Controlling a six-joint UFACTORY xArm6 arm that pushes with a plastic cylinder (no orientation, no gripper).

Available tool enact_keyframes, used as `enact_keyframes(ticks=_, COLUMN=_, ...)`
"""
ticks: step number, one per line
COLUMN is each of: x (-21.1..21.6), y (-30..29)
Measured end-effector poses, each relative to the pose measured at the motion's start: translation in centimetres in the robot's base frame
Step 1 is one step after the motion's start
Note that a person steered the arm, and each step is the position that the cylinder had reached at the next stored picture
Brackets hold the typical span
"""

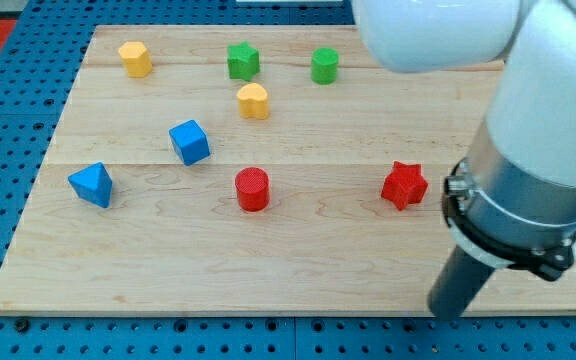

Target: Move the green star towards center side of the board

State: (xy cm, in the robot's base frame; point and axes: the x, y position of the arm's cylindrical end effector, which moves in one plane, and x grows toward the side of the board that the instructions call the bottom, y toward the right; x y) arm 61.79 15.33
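The green star (243, 61) sits near the view's top edge of the wooden board (168, 260), left of a green cylinder (325, 65) and above a yellow heart (253, 101). My tip (447, 312) is at the board's bottom right, close to the bottom edge. It is below and a little right of a red star (404, 185) and far from the green star. It touches no block.
A yellow block (135, 59) lies at the top left. A blue cube (189, 142) and a blue triangle (91, 185) lie on the left. A red cylinder (252, 189) lies near the middle. My arm's white and grey body (528, 150) covers the board's right side.
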Motion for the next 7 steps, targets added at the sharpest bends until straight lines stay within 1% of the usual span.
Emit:
enact_keyframes(ticks=1, x=-1.0, y=7.9)
enact_keyframes(ticks=2, x=-5.3, y=14.7)
enact_keyframes(ticks=3, x=-14.0, y=15.6)
enact_keyframes(ticks=4, x=-21.1, y=13.4)
enact_keyframes(ticks=5, x=-28.4, y=9.8)
enact_keyframes(ticks=6, x=-33.0, y=1.0)
enact_keyframes(ticks=7, x=-37.8, y=-1.9)
